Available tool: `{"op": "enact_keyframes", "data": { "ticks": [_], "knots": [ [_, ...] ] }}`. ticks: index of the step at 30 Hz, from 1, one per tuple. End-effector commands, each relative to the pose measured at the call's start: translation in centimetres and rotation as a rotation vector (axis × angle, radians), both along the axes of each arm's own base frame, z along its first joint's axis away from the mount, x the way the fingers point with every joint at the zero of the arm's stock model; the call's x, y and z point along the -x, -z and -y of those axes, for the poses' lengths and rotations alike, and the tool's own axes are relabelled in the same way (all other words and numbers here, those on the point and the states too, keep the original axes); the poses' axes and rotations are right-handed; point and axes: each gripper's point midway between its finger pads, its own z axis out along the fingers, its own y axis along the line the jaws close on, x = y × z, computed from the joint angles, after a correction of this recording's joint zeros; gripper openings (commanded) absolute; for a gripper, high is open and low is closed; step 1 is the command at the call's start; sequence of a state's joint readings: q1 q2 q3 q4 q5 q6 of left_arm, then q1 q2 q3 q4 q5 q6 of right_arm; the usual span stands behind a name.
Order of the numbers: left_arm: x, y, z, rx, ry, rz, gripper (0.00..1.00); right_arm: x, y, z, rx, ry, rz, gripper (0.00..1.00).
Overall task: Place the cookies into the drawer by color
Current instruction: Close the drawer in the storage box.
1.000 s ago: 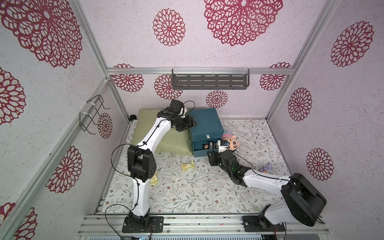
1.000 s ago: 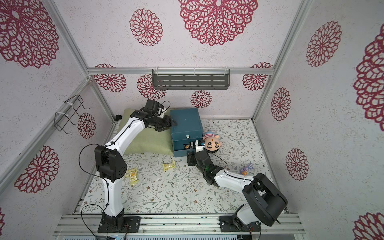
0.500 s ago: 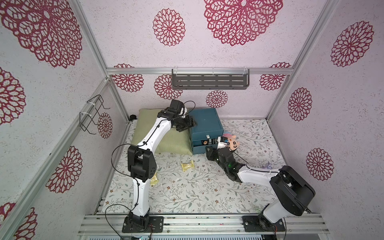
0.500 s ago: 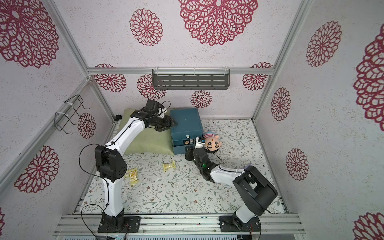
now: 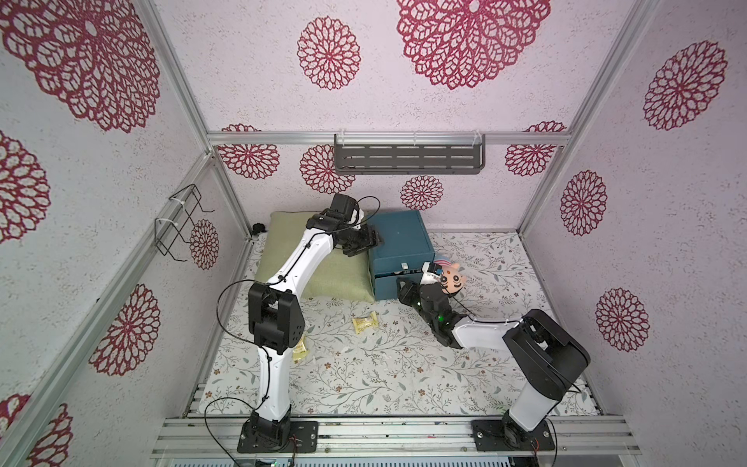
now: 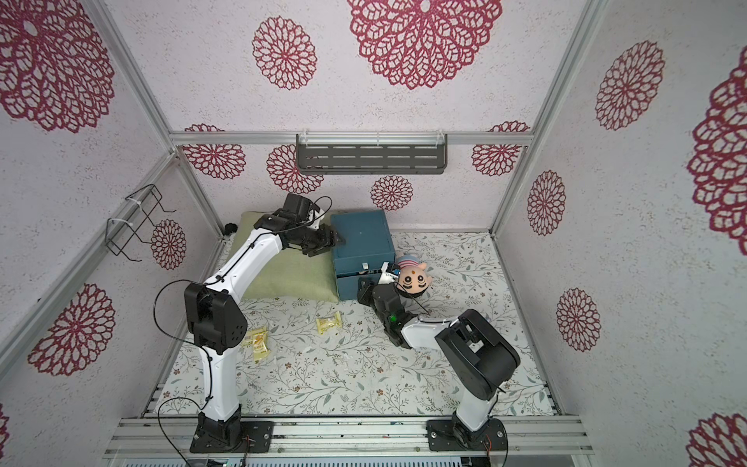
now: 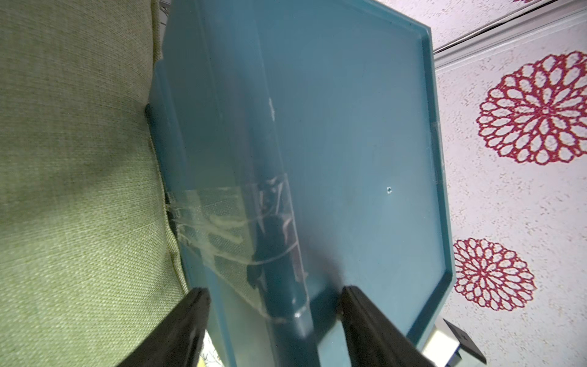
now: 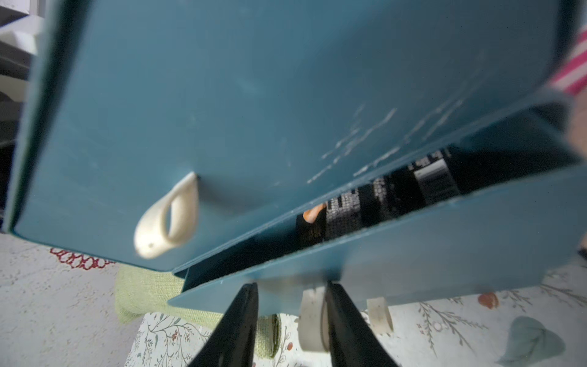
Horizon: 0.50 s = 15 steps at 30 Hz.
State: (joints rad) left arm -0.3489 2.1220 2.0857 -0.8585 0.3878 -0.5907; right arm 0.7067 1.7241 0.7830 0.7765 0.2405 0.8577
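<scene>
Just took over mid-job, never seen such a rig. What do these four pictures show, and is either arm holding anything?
The left arm and right arm are white robot arms ending in black jaws. Two pictures look down from overhead; two come from wrist cameras. On the floral cloth are a teal chest of drawers, a green cushion and a plush toy; three yellow cookie packets lie loose. The left jaws straddle the chest's top edge, open. The right jaws, partly open, sit around a white pull; that drawer is ajar, black packets inside. Neither carries anything.
</scene>
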Motion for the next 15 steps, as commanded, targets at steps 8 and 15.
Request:
{"op": "enact_keyframes", "data": {
  "ticks": [8, 15],
  "knots": [
    [1.88, 6.49, -1.22, -0.127, -0.002, -0.166, 0.72, -1.45, -1.7, -0.86, -0.129, 0.024, 0.035, 0.4],
    [1.85, 6.43, -1.23, -0.126, -0.001, -0.165, 0.72, -1.73, -1.59, -1.36, -0.14, 0.014, 0.03, 0.4]
  ]
}}
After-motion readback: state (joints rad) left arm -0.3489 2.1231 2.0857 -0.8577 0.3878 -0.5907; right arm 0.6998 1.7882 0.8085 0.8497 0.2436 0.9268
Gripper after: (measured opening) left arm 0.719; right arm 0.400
